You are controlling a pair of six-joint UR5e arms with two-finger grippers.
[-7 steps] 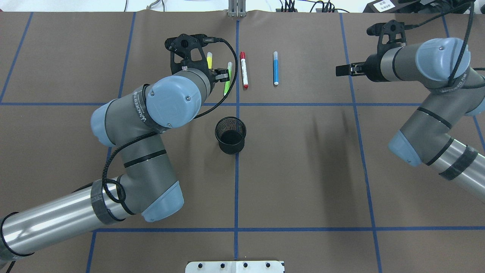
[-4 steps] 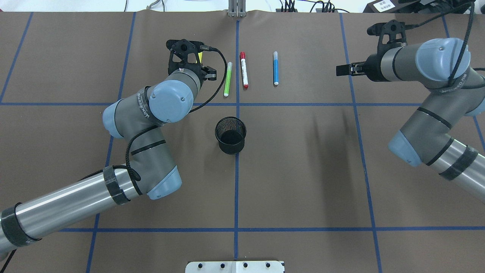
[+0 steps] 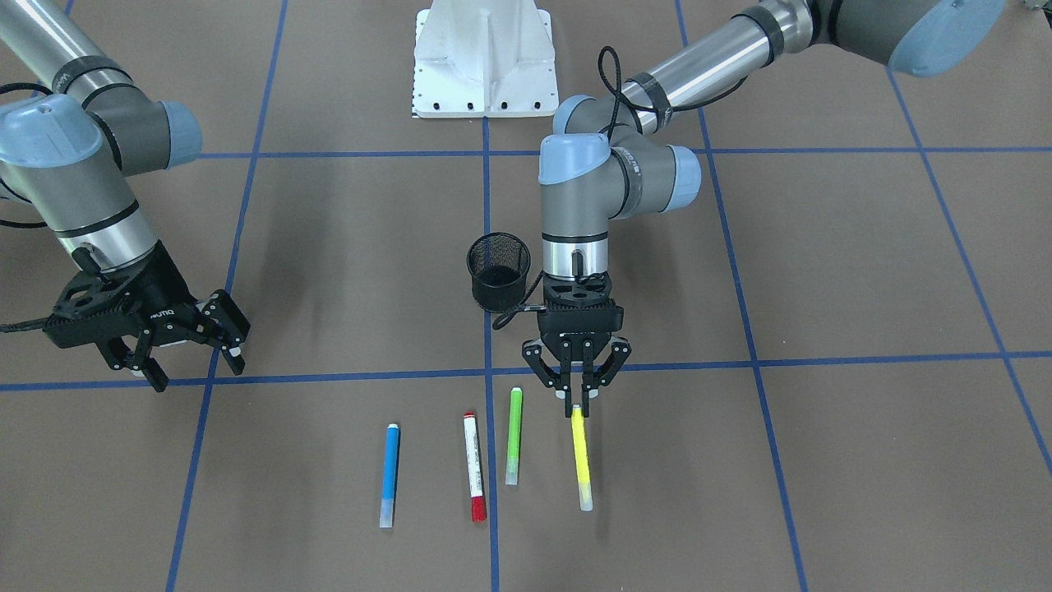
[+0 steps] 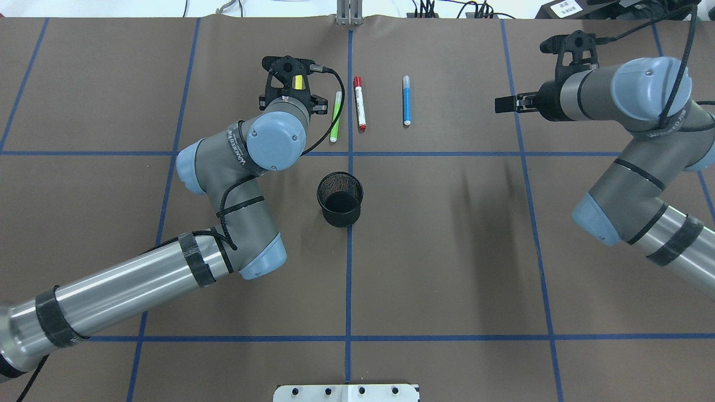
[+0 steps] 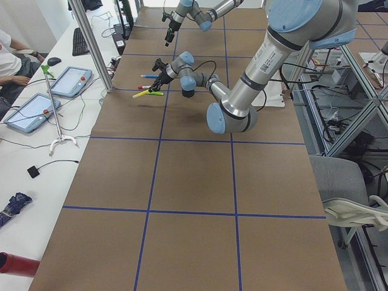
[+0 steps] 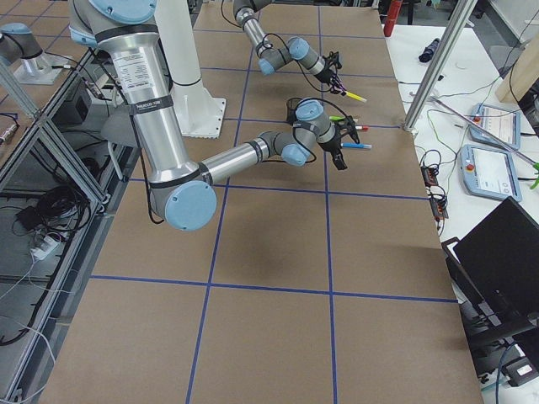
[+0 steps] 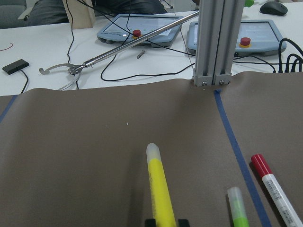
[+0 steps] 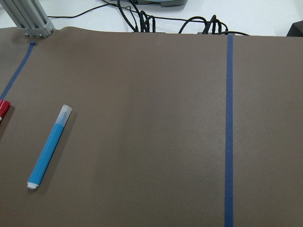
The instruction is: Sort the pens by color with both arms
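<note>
Yellow pen [image 3: 581,454]: I'm pinching its end with the left end effector [image 3: 577,401], near the worktop's operator-side edge, to lay it down beside the green pen [image 3: 514,436]; the right end effector [image 3: 195,367] is hovering spread.

Robotics lab, blue-taped grid table [image 4: 447,251], teach pendants [image 5: 70,82] on a side bench [image 5: 30,188], aluminium post [image 7: 214,42]

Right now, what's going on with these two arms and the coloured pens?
Two robot arms are sorting pens by colour. The left arm's fingers are shut on one end of the slim yellow marker pen. The light green pen, the white pen with red cap and the blue pen lie side by side on the brown table, untouched. The right arm's fingers hang open off to the side, holding nothing.
</note>
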